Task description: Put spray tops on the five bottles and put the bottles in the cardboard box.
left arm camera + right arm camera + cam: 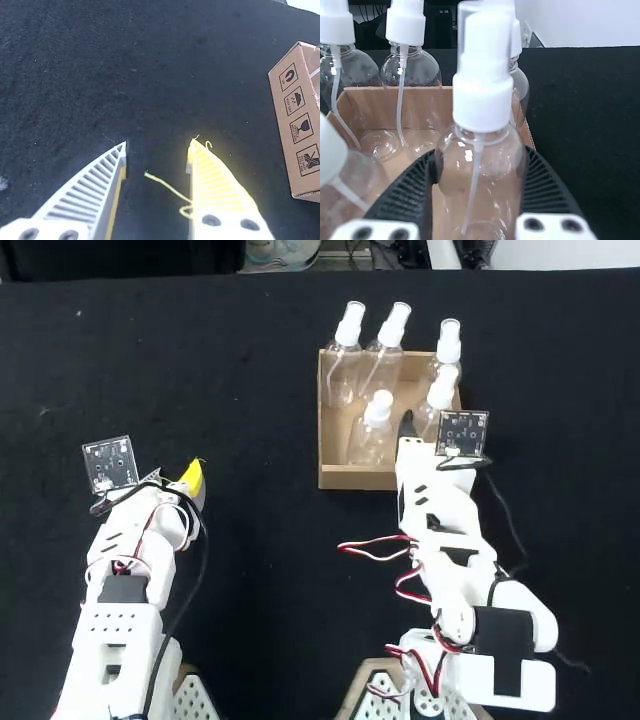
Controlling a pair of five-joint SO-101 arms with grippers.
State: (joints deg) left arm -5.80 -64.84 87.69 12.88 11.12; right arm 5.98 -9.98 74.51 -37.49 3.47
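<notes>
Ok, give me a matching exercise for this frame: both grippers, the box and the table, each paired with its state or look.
Things:
1. left gripper
2. right gripper
3. box
4. table

States:
A. black surface
B. shut on a bottle
C. open, holding nothing
D. bottles standing inside

Pairs: 1-C, 2-B, 3-D, 4-A

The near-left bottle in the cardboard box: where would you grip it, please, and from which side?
Take the bottle high on its clear body, below the spray top, probably descending from the arms' side: it leans, the cardboard box walls in its base, other bottles crowd behind.
</notes>
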